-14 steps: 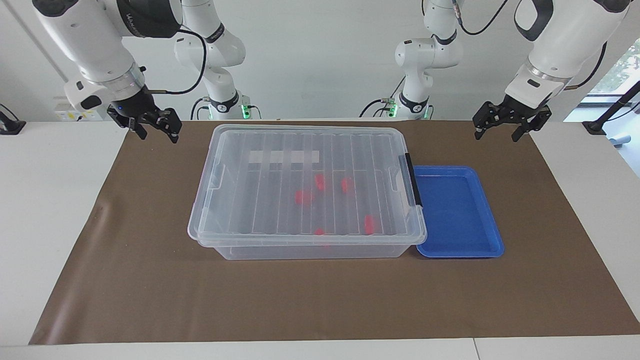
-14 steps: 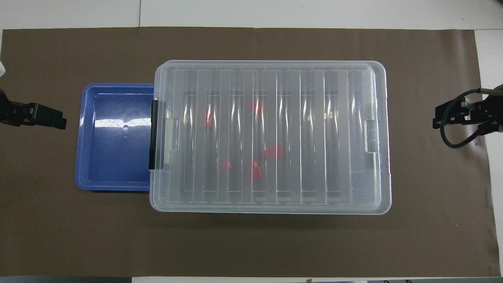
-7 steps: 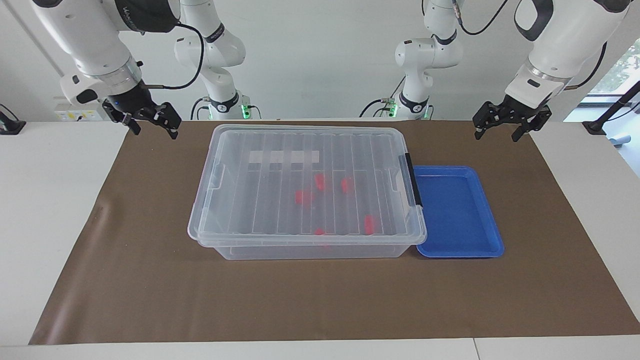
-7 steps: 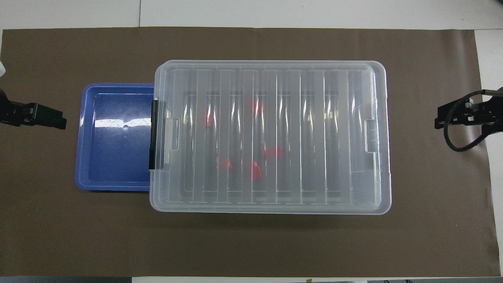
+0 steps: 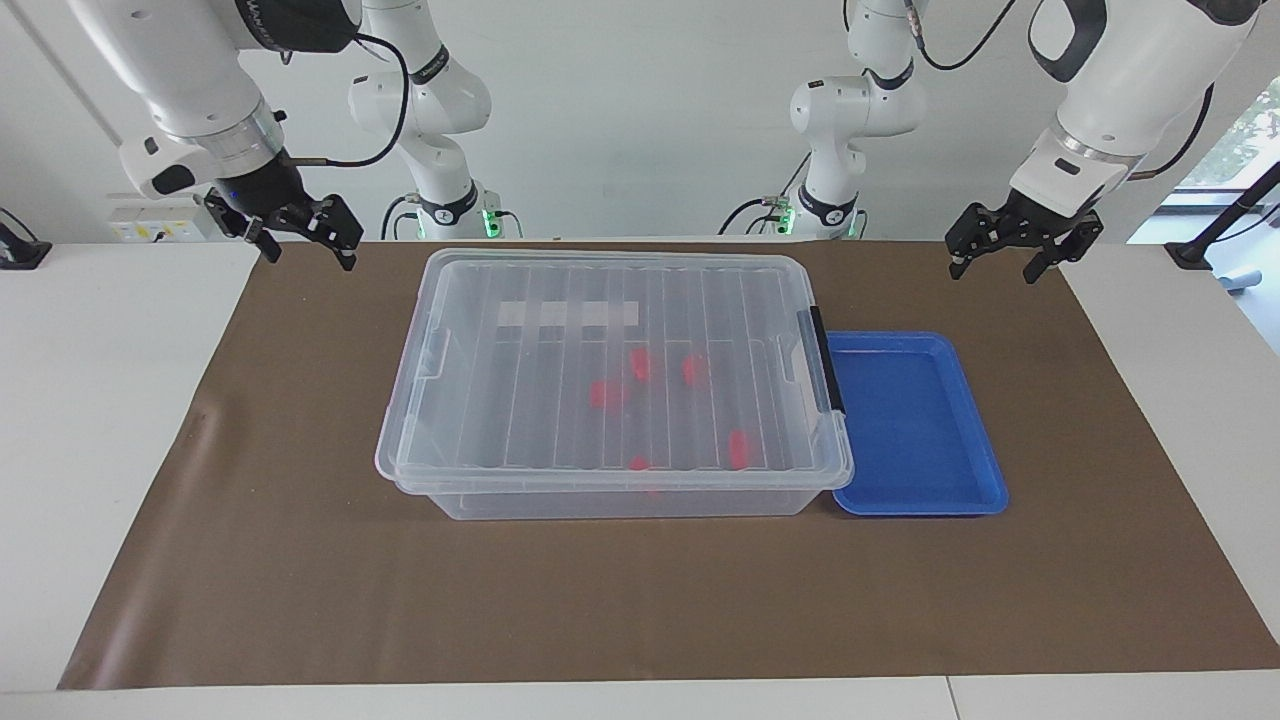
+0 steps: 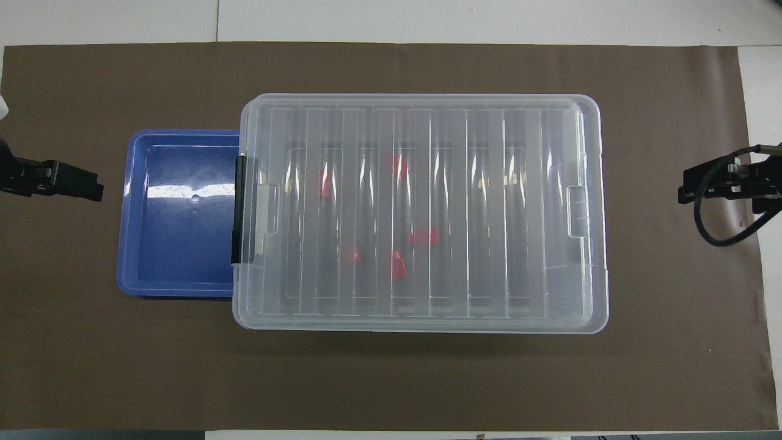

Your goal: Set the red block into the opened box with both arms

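Brown mat (image 5: 300, 560) carries the box (image 5: 470, 500), long axis running arm to arm, ribbed lid (image 5: 540, 350) on; blue tray (image 5: 915, 420) touches its clip end. Red blocks (image 5: 738, 448) lie inside under the lid, about mid-box (several, scattered). Right gripper (image 5: 300, 238) hangs over the mat corner at the box's 10 o'clock in the facing view, left gripper (image 5: 1010, 250) at 2 o'clock over the mat; both spread wide, empty. Judgement: the right gripper is clearly nearer the box; the lid probably comes first.
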